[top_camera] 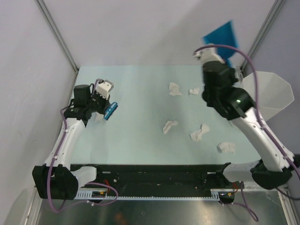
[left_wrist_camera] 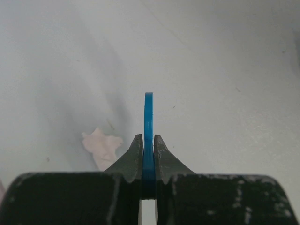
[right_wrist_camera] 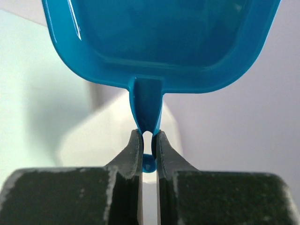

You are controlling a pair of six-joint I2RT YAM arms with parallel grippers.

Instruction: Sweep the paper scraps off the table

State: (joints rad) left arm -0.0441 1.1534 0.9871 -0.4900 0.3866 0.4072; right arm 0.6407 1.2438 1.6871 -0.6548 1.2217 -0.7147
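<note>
Top external view: five paper scraps (top_camera: 200, 133) are seen lying on the table (top_camera: 136, 140), all in the half of it toward the white bin (top_camera: 272, 93). One scrap (top_camera: 226, 147) is found nearest the bin, close to the table's front edge. Two more (top_camera: 169, 126) are spread farther from the bin at mid depth. The last two (top_camera: 175, 89), (top_camera: 193, 91) lie just beside each other toward the back, partly level with the bin. All five are kept apart from both arms.

The blue dustpan (top_camera: 220, 37) is held raised behind the bin, above the table's far corner. In the right wrist view, the right gripper (right_wrist_camera: 148, 136) is shown closed on the dustpan's narrow handle (right_wrist_camera: 147, 105), with the pan's hollow turned toward the camera.

The left gripper (top_camera: 107, 110) is placed at the side of the table well apart from the bin, raised well above the surface. A small blue tool (top_camera: 111, 111) is carried in it. In the left wrist view, the jaws are seen pressed together on this tool (left_wrist_camera: 148, 117), which is presented edge-on and upright. A further pale wad (left_wrist_camera: 102, 146) is visible on the surface just beside the left finger (left_wrist_camera: 133, 157), on the side away from the bin; it is not in contact with the finger.
</note>
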